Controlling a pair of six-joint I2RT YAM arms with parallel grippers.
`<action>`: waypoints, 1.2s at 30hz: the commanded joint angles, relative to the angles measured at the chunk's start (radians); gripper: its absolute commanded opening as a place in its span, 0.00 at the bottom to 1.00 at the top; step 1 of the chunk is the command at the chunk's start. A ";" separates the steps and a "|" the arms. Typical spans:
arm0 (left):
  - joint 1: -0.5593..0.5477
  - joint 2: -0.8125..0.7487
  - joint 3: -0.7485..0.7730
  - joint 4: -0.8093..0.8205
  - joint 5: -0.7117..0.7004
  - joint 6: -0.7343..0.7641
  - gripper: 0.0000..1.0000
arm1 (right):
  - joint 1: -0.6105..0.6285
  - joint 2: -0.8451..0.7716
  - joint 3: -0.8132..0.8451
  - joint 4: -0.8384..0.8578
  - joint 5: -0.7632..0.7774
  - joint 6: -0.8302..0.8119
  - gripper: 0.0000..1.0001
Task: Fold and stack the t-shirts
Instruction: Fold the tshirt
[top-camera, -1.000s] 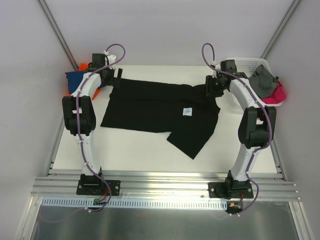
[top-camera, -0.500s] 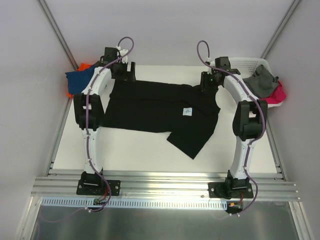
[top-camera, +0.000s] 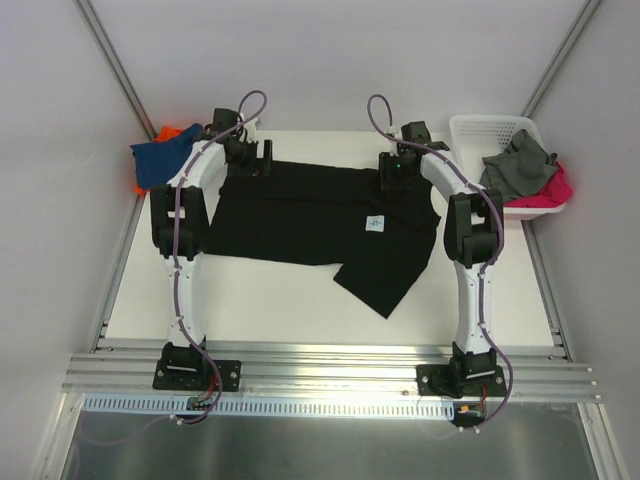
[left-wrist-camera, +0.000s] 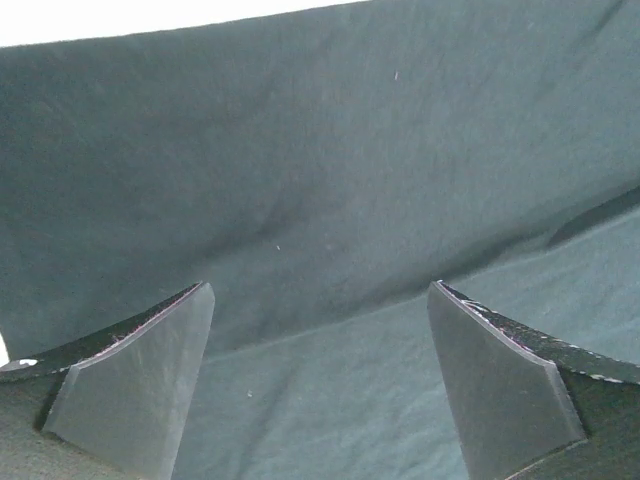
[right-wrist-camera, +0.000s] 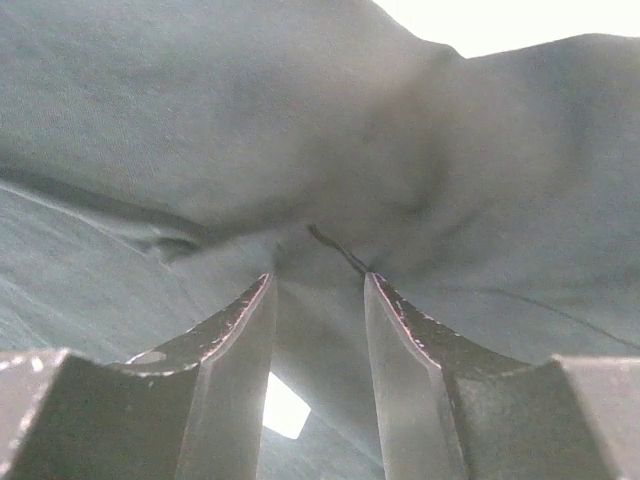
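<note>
A black t-shirt (top-camera: 310, 215) with a small white label (top-camera: 374, 223) lies spread on the white table, one part folded out toward the front. My left gripper (top-camera: 248, 160) is open just above its far left edge; the wrist view shows the fingers wide apart over the black cloth (left-wrist-camera: 320, 290). My right gripper (top-camera: 393, 172) is at the far right edge of the shirt, its fingers part open over the black cloth (right-wrist-camera: 318, 275). A blue tee (top-camera: 160, 160) and an orange tee (top-camera: 172, 132) lie bunched at the far left corner.
A white slotted basket (top-camera: 480, 125) stands at the far right with grey cloth (top-camera: 515, 165) and pink cloth (top-camera: 555, 190) hanging over it. Walls close in the table at the back and sides.
Both arms have swung inward along the far edge of the black shirt. The left gripper moved right from the blue tee's side; the right gripper moved left, away from the basket.
</note>
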 joint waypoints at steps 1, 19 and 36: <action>-0.010 -0.072 -0.025 -0.011 0.044 -0.040 0.89 | 0.014 0.014 0.066 0.022 -0.018 0.023 0.44; -0.015 -0.054 0.009 -0.009 0.056 -0.070 0.87 | 0.244 -0.210 -0.216 -0.021 -0.011 0.123 0.41; -0.015 -0.075 -0.002 -0.009 0.053 -0.067 0.86 | 0.264 -0.253 -0.185 -0.042 0.058 0.065 0.41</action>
